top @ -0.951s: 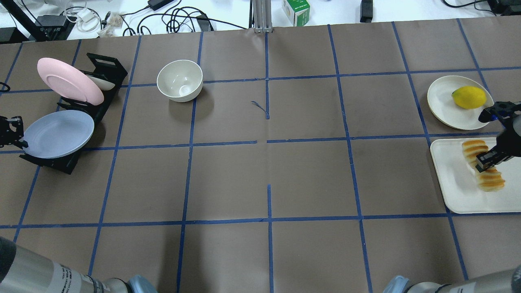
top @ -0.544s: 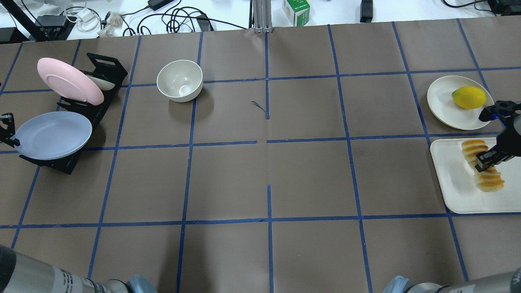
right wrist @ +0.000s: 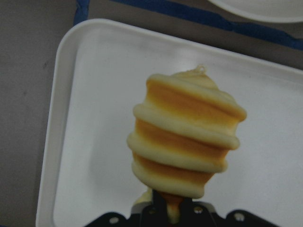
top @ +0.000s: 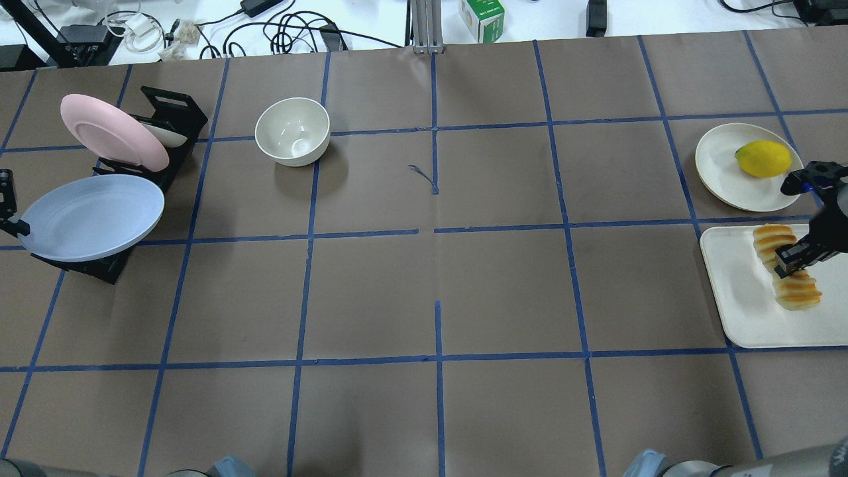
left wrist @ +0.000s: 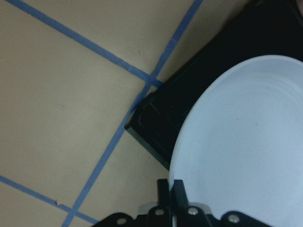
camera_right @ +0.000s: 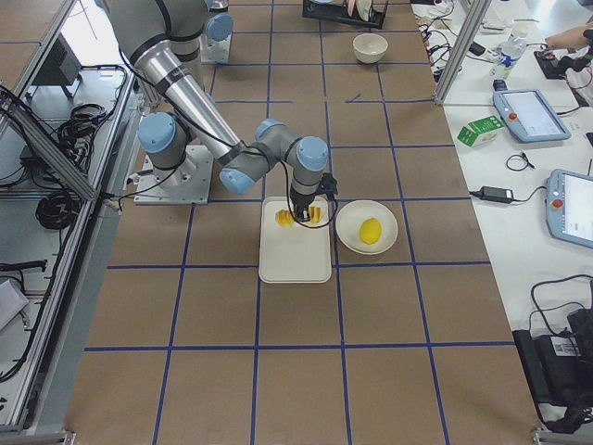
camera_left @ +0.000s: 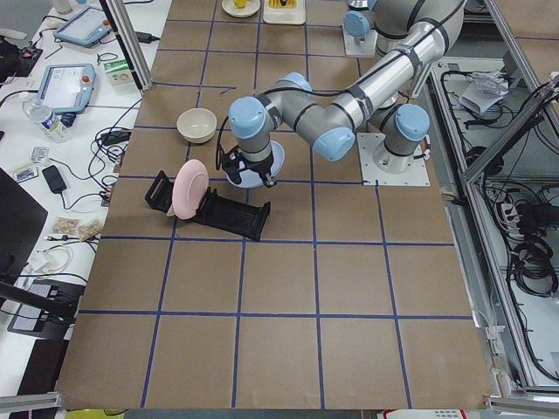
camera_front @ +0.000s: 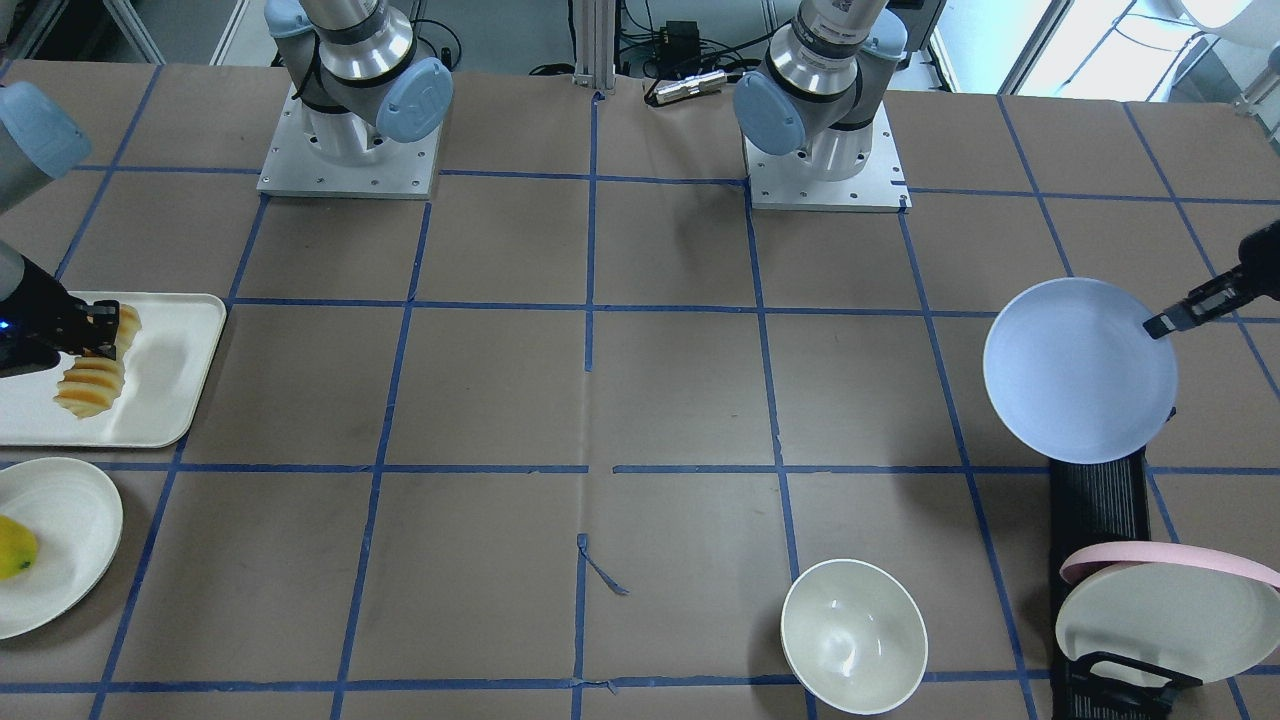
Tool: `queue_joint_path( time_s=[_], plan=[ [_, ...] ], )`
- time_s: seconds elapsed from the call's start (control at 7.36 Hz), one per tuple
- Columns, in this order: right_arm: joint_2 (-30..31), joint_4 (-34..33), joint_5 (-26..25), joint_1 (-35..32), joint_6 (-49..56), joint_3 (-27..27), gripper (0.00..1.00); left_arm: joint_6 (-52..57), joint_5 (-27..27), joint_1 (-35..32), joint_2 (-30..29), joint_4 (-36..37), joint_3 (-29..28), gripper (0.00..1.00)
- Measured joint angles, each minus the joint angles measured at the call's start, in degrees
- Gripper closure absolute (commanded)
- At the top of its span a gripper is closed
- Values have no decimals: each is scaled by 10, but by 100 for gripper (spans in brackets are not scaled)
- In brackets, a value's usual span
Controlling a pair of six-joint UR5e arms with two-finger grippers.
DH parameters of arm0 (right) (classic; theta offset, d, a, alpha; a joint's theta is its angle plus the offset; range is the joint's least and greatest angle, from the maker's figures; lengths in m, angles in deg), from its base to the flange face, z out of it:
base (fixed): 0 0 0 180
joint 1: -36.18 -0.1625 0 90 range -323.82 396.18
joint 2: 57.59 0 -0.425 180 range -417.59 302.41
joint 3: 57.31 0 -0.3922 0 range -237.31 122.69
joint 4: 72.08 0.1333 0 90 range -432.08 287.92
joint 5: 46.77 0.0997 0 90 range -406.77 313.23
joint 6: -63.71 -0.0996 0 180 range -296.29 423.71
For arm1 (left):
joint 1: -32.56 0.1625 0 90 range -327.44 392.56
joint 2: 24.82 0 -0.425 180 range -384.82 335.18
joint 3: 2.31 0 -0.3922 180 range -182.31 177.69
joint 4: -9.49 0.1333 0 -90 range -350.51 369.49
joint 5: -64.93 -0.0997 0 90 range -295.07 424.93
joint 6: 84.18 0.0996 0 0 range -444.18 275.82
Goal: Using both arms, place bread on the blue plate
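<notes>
So in the last second the round pale blue plastic plate [top: 93, 217] has come up out of the black slotted dish rack [camera_front: 1097, 505] by the left edge of the brown, blue-taped worktop [top: 503, 291]. It was leaning in the slots, and now it sits flatter and looks bigger from overhead. The left arm's black two-finger gripper [camera_front: 1160, 324] is clamped on its rim on the side nearest that edge. I'd say the plate is free and ready to be carried toward the middle. Over by the right edge not much has shifted. The elongated orange-topped loaf of fanned bread slices [top: 795, 291] is over the white rectangular tray [top: 742, 298], with the right arm's black gripper [top: 790, 258] closed across its middle and slices sticking out either side. Can't tell if the loaf has cleared the tray yet. Bread and plate are well apart, at opposite ends, so the actual placing hasn't happened yet.
</notes>
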Motion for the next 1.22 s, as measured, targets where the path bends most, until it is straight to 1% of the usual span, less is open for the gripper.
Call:
queue_joint_path(
  time_s=[0.14, 0.27, 0.41, 0.54, 0.82, 0.95, 1.22],
  plan=[
    [3, 8, 0, -1, -5, -7, 100, -17, 14, -47, 28, -20, 9, 100],
    [6, 28, 0, -3, -19, -20, 100, -34, 30, -107, 53, -23, 21, 100],
    [7, 51, 0, -8, -33, -39, 100, -51, 53, -171, 71, 1, 36, 100],
    [7, 76, -2, -19, -42, -61, 100, -65, 75, -233, 79, 58, 54, 100],
    [7, 134, -4, -56, -86, -110, 100, -103, 111, -339, 62, 200, 96, 100],
    [7, 157, -4, -80, -113, -132, 100, -116, 142, -376, 36, 257, 115, 100],
    [8, 202, -2, -135, -176, -166, 100, -115, 192, -420, -29, 350, 153, 100]
  ],
)
